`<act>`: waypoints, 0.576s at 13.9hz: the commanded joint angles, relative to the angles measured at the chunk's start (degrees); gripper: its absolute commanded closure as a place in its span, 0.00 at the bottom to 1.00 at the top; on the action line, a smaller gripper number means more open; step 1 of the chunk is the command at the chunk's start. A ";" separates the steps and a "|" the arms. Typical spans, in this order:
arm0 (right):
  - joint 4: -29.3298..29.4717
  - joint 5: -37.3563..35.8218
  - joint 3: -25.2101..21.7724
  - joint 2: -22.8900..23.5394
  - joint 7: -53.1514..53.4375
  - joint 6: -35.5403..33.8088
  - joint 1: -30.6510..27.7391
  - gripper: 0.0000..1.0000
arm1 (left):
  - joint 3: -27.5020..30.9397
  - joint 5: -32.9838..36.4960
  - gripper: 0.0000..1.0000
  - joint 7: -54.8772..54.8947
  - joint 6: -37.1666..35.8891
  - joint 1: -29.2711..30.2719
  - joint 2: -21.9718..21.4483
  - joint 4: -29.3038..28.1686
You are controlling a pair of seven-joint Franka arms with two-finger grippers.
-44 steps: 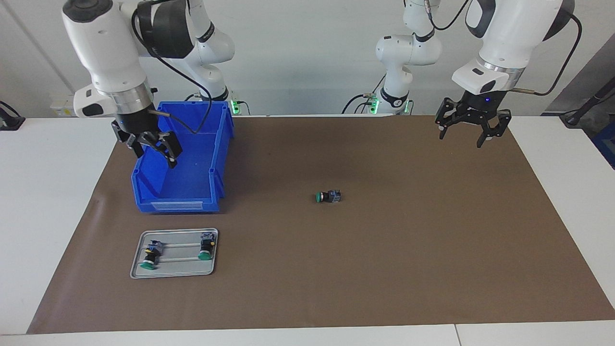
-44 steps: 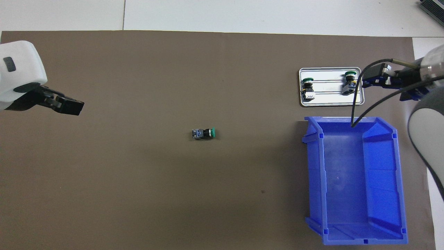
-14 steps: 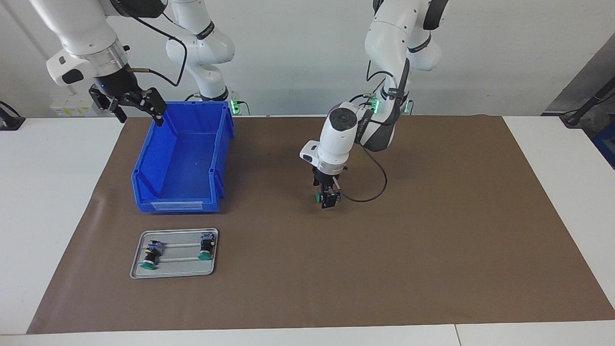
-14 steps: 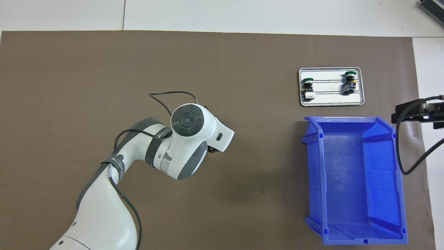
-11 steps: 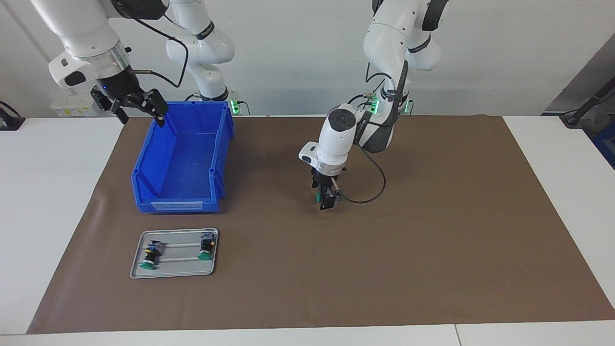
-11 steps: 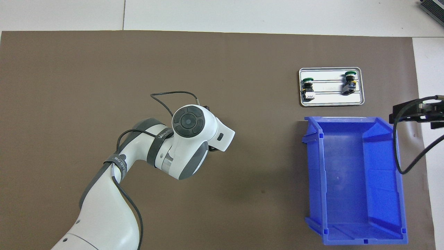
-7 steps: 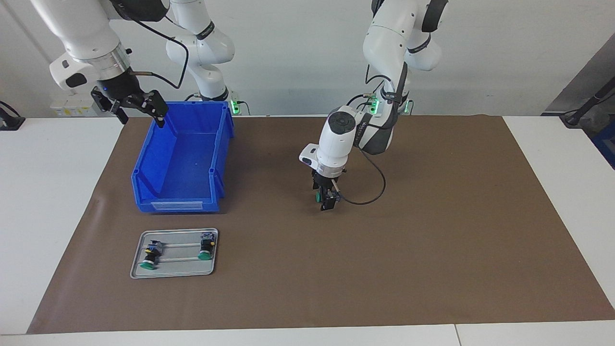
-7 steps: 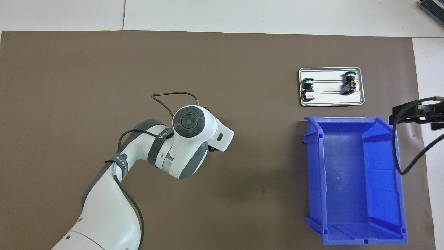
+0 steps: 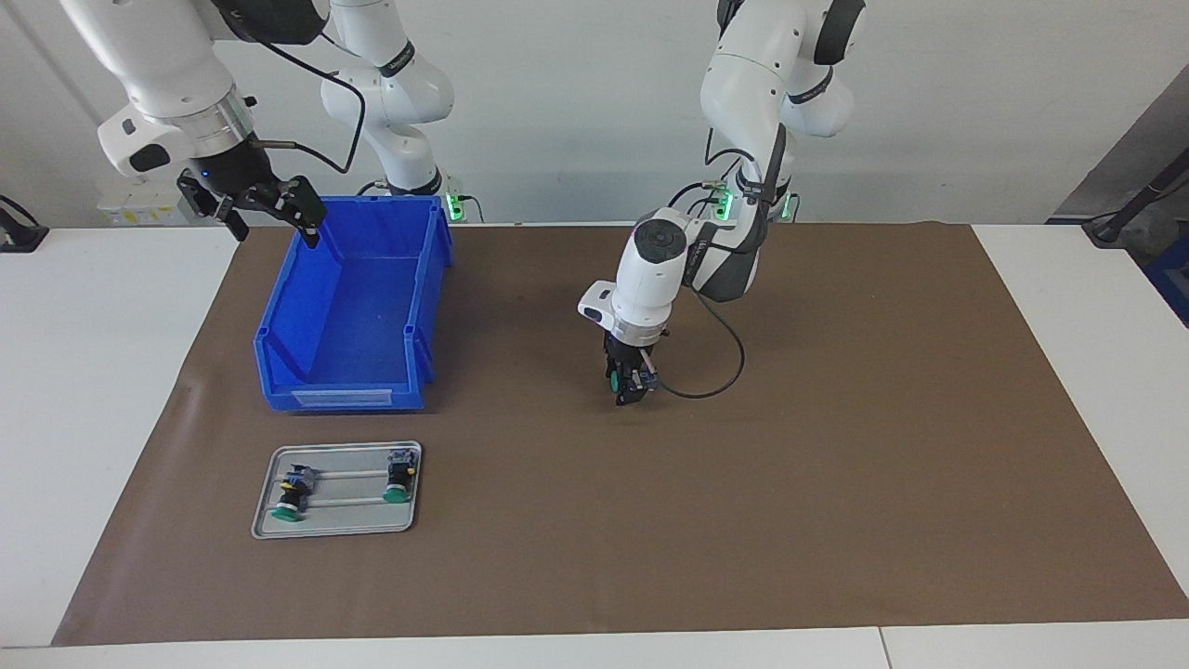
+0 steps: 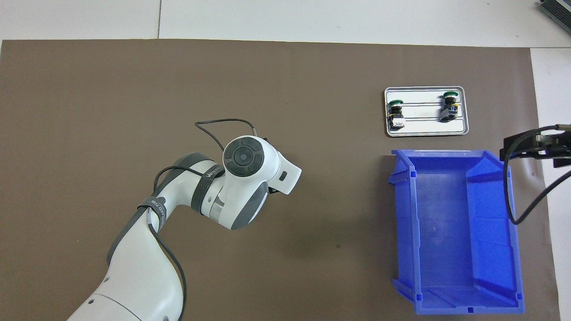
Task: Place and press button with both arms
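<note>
The button (image 9: 615, 382) lies on its side in the middle of the brown mat, its green cap toward the right arm's end of the table. My left gripper (image 9: 629, 383) points straight down at it, fingers closing around its black body and grey-blue base. In the overhead view the left arm's white wrist (image 10: 243, 178) hides both button and fingertips. My right gripper (image 9: 271, 216) hangs open and empty in the air over the blue bin's (image 9: 344, 398) end farthest from the robots; it also shows as the right gripper (image 10: 535, 149) at the overhead view's edge.
A small metal tray (image 9: 334, 528) lies on the mat farther from the robots than the bin and holds two more green-capped buttons (image 9: 289, 497) (image 9: 398, 483). The empty blue bin (image 10: 450, 307) and the tray (image 10: 426, 132) sit at the right arm's end. White table surrounds the mat.
The left gripper's fingers have narrowed onto the button over the last second, and its wrist has shifted slightly. The right gripper has hardly moved beside the bin.
</note>
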 commanded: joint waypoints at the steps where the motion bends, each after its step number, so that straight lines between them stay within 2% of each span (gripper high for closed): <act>1: -0.74 -0.73 0.29 -0.78 -0.09 -0.33 -0.13 0.00 | 0.97 0.05 0.63 -1.22 1.39 -0.96 -0.20 -0.11; 2: -0.73 -0.73 0.29 -0.78 -0.09 -0.25 -0.13 0.00 | 0.97 0.05 0.74 -1.75 1.38 -0.96 -0.20 0.68; 3: -0.73 -0.73 0.29 -0.78 -0.09 -0.24 -0.13 0.00 | 0.97 0.05 1.00 -1.75 1.21 -0.79 -0.20 0.78; 8: -0.73 -0.65 0.29 -0.78 0.35 -0.25 -0.22 0.00 | 0.88 -0.13 1.00 -3.33 1.38 0.01 -1.25 1.31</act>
